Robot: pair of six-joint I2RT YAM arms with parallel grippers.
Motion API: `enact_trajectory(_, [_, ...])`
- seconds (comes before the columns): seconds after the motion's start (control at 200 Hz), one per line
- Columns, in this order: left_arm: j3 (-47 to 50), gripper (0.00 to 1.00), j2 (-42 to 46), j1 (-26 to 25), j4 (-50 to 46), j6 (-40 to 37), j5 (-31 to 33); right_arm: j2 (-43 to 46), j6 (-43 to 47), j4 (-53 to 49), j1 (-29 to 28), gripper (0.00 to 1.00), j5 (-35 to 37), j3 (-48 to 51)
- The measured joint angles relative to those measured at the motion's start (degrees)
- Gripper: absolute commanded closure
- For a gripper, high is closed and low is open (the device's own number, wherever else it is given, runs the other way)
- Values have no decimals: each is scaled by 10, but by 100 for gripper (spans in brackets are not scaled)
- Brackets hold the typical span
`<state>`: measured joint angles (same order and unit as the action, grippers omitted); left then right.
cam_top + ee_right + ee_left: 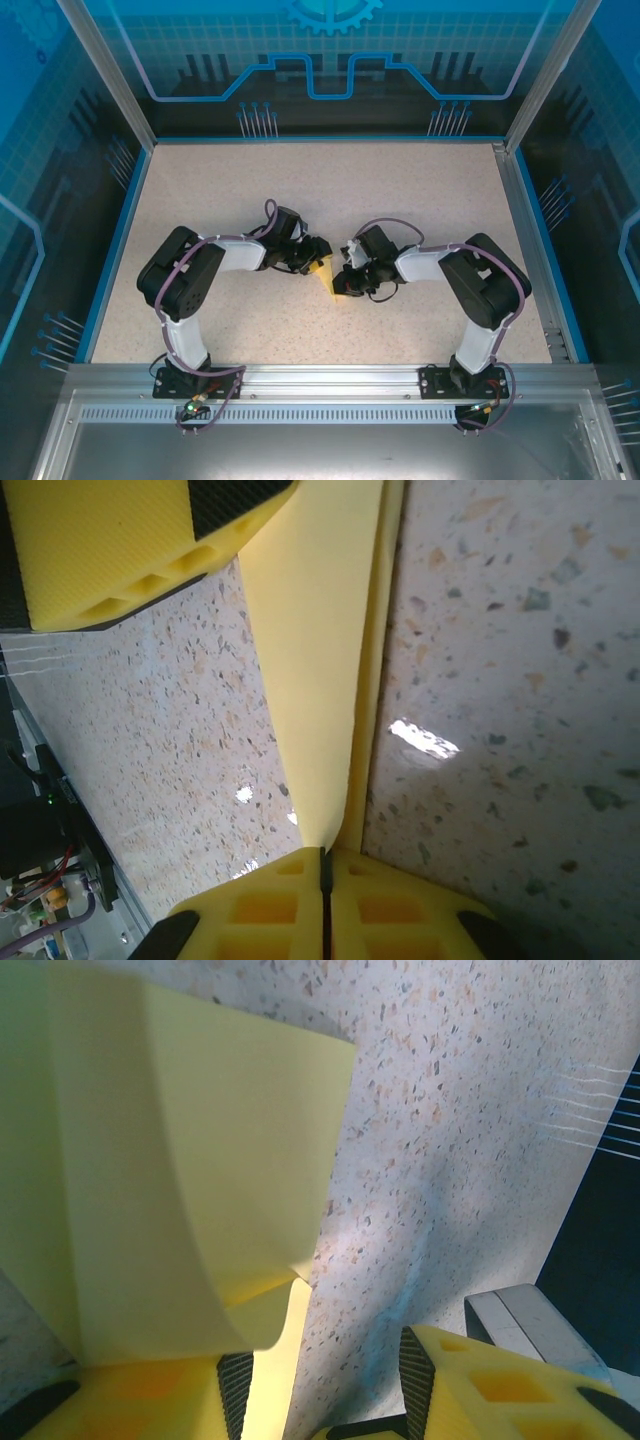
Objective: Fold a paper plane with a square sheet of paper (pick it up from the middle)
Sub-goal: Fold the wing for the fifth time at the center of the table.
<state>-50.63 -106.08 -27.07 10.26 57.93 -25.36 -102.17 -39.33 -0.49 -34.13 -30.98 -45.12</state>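
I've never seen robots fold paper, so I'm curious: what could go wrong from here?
The right tool pinches just a narrow folded edge of the yellow paper; a tug may tear it or let it slip. The flap beside the open left tool bows upward, uncreased, and may spring back.

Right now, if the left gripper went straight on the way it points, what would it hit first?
Likely the folded yellow paper, whose edge lies just ahead of the left gripper; beyond it, tabletop. Depth unclear.

The left arm (190, 275) and right arm (485, 280) bend inward, elbows out, wrists nearly meeting. The left gripper (322, 1385) stands with jaws apart. The right gripper (325, 870) pinches its fingers together on the yellow paper (315, 680).
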Motion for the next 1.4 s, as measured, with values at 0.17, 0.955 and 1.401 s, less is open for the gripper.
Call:
enact_trajectory(0.17, [-2,54,0,-2,-5,0,0,7,0,-16,0,90,3,0])
enact_trajectory(0.955, [-5,54,-1,-4,-12,0,-4,26,9,-31,-1,91,4,24])
enact_trajectory(1.401, [-7,54,-3,-4,-16,0,-5,25,21,-87,-14,90,40,-4])
